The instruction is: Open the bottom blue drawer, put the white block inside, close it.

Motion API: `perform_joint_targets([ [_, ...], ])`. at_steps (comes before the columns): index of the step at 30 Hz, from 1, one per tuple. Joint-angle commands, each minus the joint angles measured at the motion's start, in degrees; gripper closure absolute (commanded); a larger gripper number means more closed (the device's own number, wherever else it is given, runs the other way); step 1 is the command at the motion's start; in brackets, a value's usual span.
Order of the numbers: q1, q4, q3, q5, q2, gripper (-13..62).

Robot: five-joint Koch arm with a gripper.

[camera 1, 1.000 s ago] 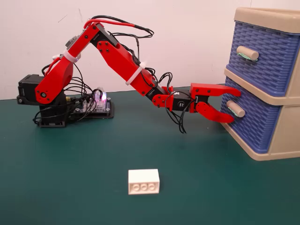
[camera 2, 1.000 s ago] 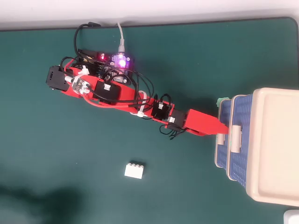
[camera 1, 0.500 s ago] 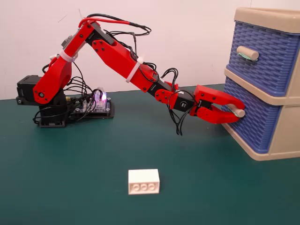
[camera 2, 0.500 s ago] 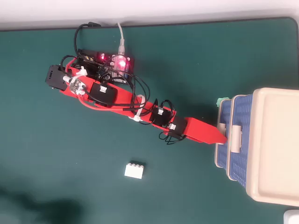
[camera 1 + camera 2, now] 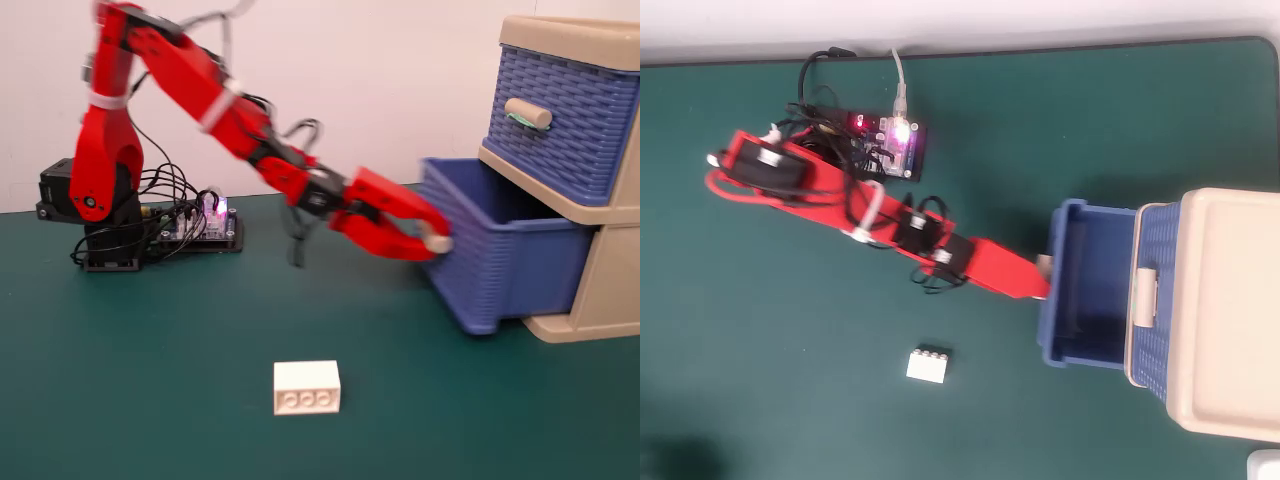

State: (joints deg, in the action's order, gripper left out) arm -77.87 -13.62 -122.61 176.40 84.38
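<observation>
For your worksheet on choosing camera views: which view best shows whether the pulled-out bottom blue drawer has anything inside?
The overhead view: it looks straight down into the bottom blue drawer, showing its floor bare. The fixed view shows only the drawer's outer walls, rim and part of its inner walls, with the tool at its handle; the floor is hidden.

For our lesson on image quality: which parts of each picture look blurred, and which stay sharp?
Fixed view: the gripper, the arm and the bottom blue drawer are motion-smeared; the white block is crisp. Overhead view: the arm is slightly soft, the block sharp.
</observation>
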Motion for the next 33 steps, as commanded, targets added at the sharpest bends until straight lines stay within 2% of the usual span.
perform_joint_targets([
  [1,1.3,1.6,-6.2,4.1,10.5,57.2],
  [2,1.7,2.1,-8.6,4.1,13.1,56.7],
  [3,1.8,3.0,-10.3,4.0,15.2,51.9],
  [4,2.0,4.0,-11.2,4.0,17.3,40.3],
  [6,2.3,5.0,-11.2,3.9,19.6,21.8],
  [7,2.2,4.8,-11.1,4.0,20.0,16.3],
  [8,2.0,5.0,-10.8,3.9,20.5,14.9],
  [12,3.6,9.8,-9.2,3.7,26.7,14.7],
  [14,7.5,21.5,-6.1,2.6,32.0,15.1],
  [17,12.2,43.4,4.8,-6.9,34.7,15.5],
  [22,17.4,76.5,22.4,-38.5,29.4,15.6],
  [24,20.8,85.5,27.7,-55.6,27.0,15.6],
  [29,27.8,90.4,33.9,-93.3,21.7,15.6],
  [33,31.9,90.4,38.8,-108.7,17.3,15.6],
])
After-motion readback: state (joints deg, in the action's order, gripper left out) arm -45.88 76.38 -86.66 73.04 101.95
